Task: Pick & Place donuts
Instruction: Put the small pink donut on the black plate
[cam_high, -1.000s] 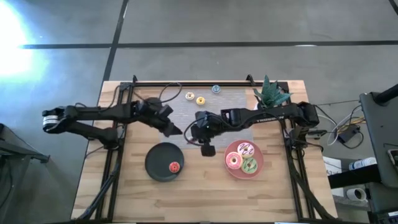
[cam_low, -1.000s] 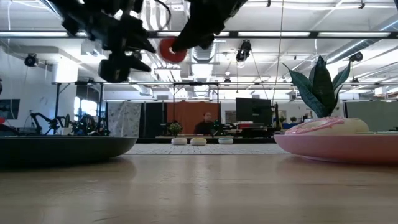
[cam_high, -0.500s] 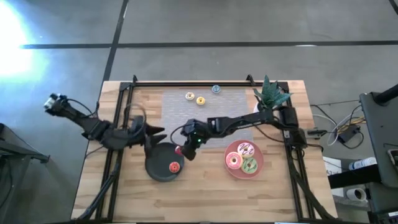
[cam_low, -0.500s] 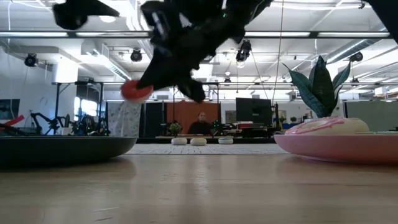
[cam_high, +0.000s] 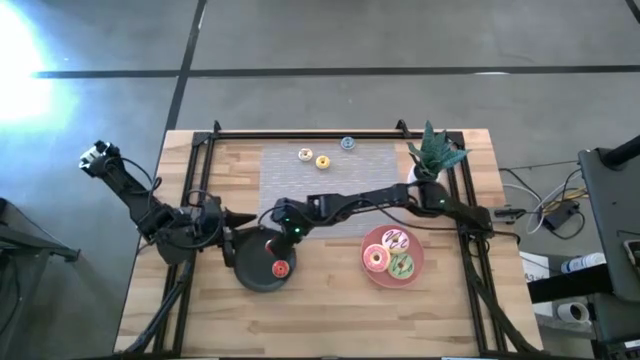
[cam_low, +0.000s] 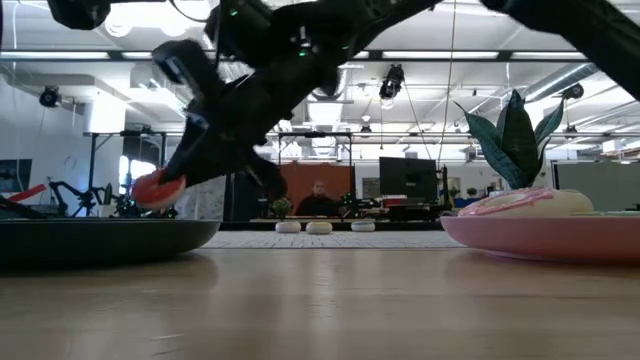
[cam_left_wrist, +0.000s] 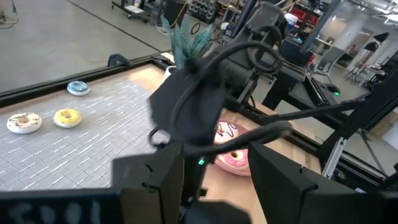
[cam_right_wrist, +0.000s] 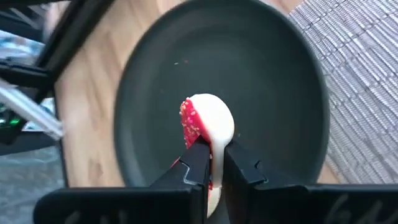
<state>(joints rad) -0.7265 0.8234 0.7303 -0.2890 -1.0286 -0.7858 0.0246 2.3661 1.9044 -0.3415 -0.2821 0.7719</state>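
Note:
My right gripper (cam_high: 274, 232) reaches from the table's right over the round dark plate (cam_high: 252, 272) and is shut on a tiny orange-red donut (cam_right_wrist: 208, 124), which the low view shows as the red donut (cam_low: 160, 187) just above the plate's rim (cam_low: 100, 232). A second orange-red donut (cam_high: 280, 268) lies flat on that plate. Three larger donuts (cam_high: 392, 254) lie on the pink plate (cam_high: 372, 278). Three tiny donuts (cam_high: 322, 160) rest on the grey mat. My left gripper (cam_left_wrist: 214, 186) is open, drawn back at the dark plate's left side (cam_high: 228, 242). My right gripper pinches the tiny orange-red donut between its two fingers (cam_right_wrist: 199, 158), low on the ring (cam_right_wrist: 212, 144), one finger on the red sprinkled face and one on the pale face. The fingers slant down from the table's right. The donut stands on edge, lifted clear above the dark plate.
A potted plant (cam_high: 435, 152) stands at the far right corner. The grey mat (cam_high: 335, 170) lies at the far middle. A black frame rail (cam_high: 300, 134) runs along the far edge. Bare wood (cam_high: 330, 315) lies along the near edge.
My right gripper has swung from the table's middle toward the left and down over the dark plate, carrying the red donut, still shut on it. My left arm has pulled back toward the table's left edge, its gripper now beside the plate.

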